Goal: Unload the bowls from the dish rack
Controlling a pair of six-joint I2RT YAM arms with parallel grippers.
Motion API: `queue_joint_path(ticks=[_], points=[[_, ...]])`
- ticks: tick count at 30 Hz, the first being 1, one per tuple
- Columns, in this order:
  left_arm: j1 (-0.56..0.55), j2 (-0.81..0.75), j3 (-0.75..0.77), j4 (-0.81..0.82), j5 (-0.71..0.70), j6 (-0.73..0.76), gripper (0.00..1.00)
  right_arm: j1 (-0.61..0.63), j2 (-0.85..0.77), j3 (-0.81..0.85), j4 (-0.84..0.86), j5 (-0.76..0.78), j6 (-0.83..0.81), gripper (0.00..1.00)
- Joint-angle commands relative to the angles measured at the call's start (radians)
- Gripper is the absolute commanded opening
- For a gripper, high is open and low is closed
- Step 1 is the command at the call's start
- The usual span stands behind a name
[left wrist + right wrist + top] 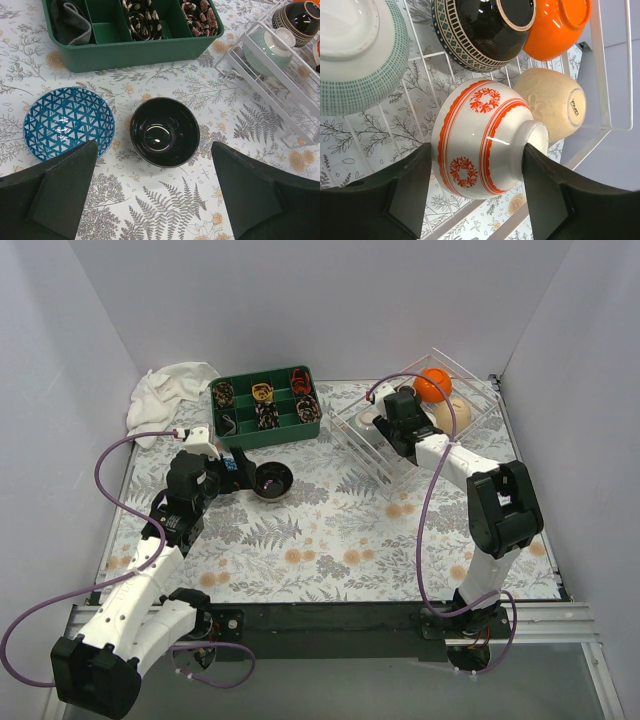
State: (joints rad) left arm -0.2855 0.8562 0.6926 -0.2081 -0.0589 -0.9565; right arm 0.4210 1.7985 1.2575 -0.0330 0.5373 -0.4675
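Note:
The clear wire dish rack (375, 465) stands at the back right. In the right wrist view my right gripper (476, 150) is shut on a white bowl with red bands (480, 137), one finger at its rim, the other at its foot. Around it in the rack (600, 75) lie a teal-dotted bowl (355, 55), a black patterned bowl (480, 30), an orange bowl (555, 25) and a cream bowl (552, 107). My left gripper (155, 200) is open and empty above the table. A black bowl (164, 131) and a blue triangle-patterned bowl (68, 122) sit upright just ahead of it.
A green divided tray (265, 405) with small items stands at the back centre, also in the left wrist view (130, 52). A white cloth (170, 390) lies at the back left. The rack's near corner (280, 95) shows right of the black bowl.

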Motion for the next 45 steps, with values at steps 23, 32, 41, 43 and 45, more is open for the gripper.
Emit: queue_joint_path(ticks=[23,32,41,43,45], points=[[-0.003,0.049,-0.007,0.072,0.235,-0.010,0.98,-0.019,-0.264,0.031,0.035,-0.207,0.394,0.43],[-0.004,0.135,0.038,0.124,0.395,-0.155,0.98,-0.019,-0.412,-0.016,0.035,-0.425,0.556,0.43],[-0.089,0.208,0.007,0.367,0.406,-0.315,0.98,-0.016,-0.510,-0.125,0.125,-0.741,0.759,0.44],[-0.142,0.253,0.018,0.407,0.387,-0.326,0.98,-0.014,-0.524,-0.159,0.148,-0.812,0.816,0.44],[-0.197,0.279,0.021,0.459,0.343,-0.340,0.98,-0.010,-0.531,-0.184,0.200,-0.880,0.854,0.44]])
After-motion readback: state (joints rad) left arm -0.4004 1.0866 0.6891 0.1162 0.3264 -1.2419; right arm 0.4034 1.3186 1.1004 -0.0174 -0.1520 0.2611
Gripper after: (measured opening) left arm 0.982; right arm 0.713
